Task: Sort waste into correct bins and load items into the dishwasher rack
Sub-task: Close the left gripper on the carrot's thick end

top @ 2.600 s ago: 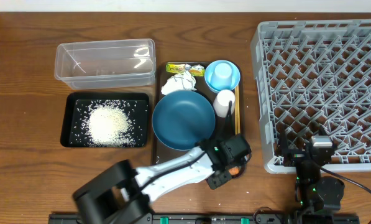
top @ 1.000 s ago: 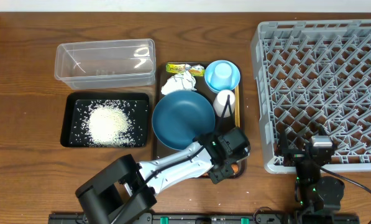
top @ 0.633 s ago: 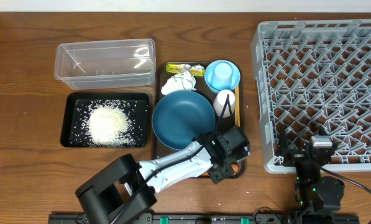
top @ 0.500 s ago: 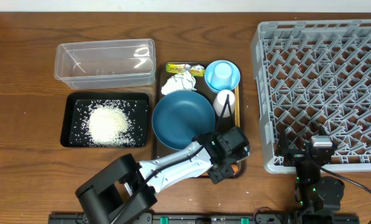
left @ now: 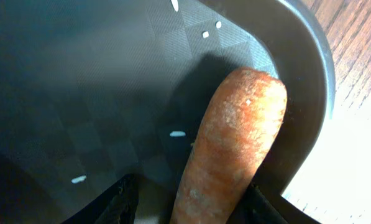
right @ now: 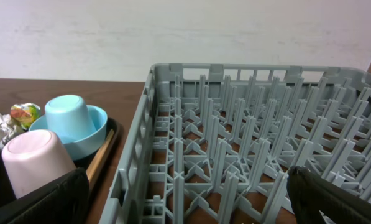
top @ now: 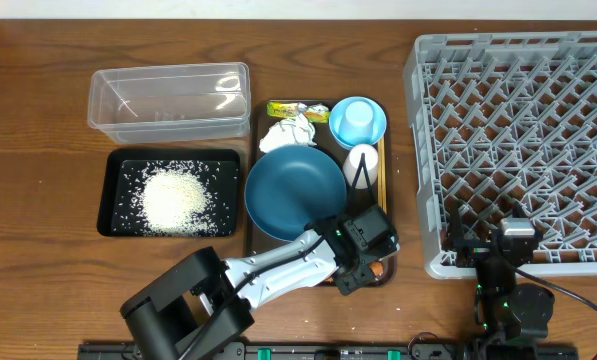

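Black-jointed left arm (top: pixel 278 265) with silver-white link and black tool (top: pixel 374 268); right arm (top: pixel 508 295) black, green lights.

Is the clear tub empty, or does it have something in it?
Empty: the overhead view shows nothing but bare see-through plastic inside the clear tub. The rice lies in the black tray beside it.

Left gripper (top: pixel 358 272) has edged back from the near edge of the brown rectangular serving tray (top: pixel 261 247), at its near right corner, and slightly left; its arm has swung closer in.
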Tool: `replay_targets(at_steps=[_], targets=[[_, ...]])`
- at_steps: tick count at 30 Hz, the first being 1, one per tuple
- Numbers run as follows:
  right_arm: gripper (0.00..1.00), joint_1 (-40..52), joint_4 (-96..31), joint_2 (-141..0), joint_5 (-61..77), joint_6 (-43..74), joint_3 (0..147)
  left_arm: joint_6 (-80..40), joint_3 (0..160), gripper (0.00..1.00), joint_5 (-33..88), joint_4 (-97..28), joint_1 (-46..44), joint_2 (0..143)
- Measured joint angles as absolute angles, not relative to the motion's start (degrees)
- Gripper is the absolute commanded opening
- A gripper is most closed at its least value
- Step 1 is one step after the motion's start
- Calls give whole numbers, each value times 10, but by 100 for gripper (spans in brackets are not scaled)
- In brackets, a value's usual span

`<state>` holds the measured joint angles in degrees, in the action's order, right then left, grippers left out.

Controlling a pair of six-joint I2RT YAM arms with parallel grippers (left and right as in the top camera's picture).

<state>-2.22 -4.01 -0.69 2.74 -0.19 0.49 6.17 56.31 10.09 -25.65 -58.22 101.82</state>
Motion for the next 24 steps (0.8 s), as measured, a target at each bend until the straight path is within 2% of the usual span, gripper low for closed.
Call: replay_targets(at_steps=[8,10,19,22,24], targets=[[99,-22,-40,-7,27,-2,5,61,546,53,73,-219,-583,1012],[99,-22,-40,-7,27,-2,5,58,545,45,65,-218,-583,1012],[99,-22,-40,-7,27,-2,5,58,543,43,53,-214,-582,1012],[99,-22,-40,-7,27,-2,5,58,543,36,51,-214,-582,1012],[99,-22,-40,-7,27,-2,5,57,543,34,46,-214,-582,1012]])
